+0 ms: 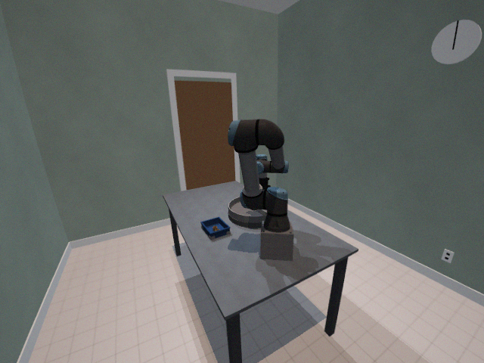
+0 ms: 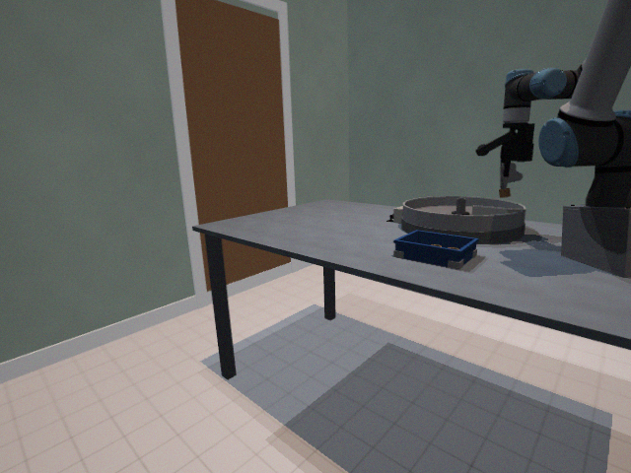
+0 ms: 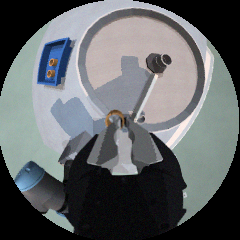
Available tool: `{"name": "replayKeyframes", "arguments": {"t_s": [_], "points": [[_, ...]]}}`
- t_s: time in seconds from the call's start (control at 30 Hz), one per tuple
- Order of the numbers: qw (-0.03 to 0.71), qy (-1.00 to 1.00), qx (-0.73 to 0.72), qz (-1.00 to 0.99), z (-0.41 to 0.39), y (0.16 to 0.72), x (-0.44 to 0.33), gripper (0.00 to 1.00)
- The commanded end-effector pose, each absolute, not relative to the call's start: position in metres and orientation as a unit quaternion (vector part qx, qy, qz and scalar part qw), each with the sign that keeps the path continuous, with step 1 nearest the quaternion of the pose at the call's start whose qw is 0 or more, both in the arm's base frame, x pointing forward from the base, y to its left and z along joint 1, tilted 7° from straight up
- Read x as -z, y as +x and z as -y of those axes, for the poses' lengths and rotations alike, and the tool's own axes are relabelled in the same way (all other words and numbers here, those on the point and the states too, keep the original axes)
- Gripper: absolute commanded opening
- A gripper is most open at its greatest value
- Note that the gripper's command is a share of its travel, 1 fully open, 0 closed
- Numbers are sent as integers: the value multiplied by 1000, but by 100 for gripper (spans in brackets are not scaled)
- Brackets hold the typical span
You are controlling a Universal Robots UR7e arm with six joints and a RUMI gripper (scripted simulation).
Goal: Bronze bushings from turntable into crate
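Observation:
My gripper (image 2: 504, 188) (image 3: 122, 118) is shut on a bronze bushing, held raised above the near rim side of the turntable in the wrist view. The held bronze bushing (image 2: 504, 193) (image 3: 114, 112) shows as a ring at the fingertips. The blue crate (image 1: 208, 231) (image 2: 423, 252) (image 3: 43, 60) stands beside the turntable (image 1: 239, 217) (image 2: 433, 222) (image 3: 83, 55). Two bronze bushings lie in the crate, one (image 3: 53, 62) just above the other (image 3: 50, 74) in the wrist view. A steel bushing (image 3: 141, 119) is on the turntable near its rim, partly hidden by the fingers.
A dark hub post (image 2: 460, 204) (image 3: 156, 63) stands up inside the turntable, with a pale thin bar (image 3: 147, 97) running from it toward the rim. The turntable has a raised wall. The arm's grey base block (image 1: 277, 243) (image 2: 591, 236) stands near the turntable and crate.

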State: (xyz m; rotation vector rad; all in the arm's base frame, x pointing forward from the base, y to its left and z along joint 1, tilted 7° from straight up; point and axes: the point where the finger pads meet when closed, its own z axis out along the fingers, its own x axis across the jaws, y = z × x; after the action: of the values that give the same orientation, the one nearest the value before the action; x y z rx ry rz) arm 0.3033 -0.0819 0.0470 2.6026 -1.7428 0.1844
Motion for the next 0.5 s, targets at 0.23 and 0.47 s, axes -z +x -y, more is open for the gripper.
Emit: {"name": "replayKeyframes", "arguments": {"t_s": [0.23,0.47], "points": [[5,827,-60,559,46,323,-48,0],[5,827,-60,559,26,332,-47,0]]}}
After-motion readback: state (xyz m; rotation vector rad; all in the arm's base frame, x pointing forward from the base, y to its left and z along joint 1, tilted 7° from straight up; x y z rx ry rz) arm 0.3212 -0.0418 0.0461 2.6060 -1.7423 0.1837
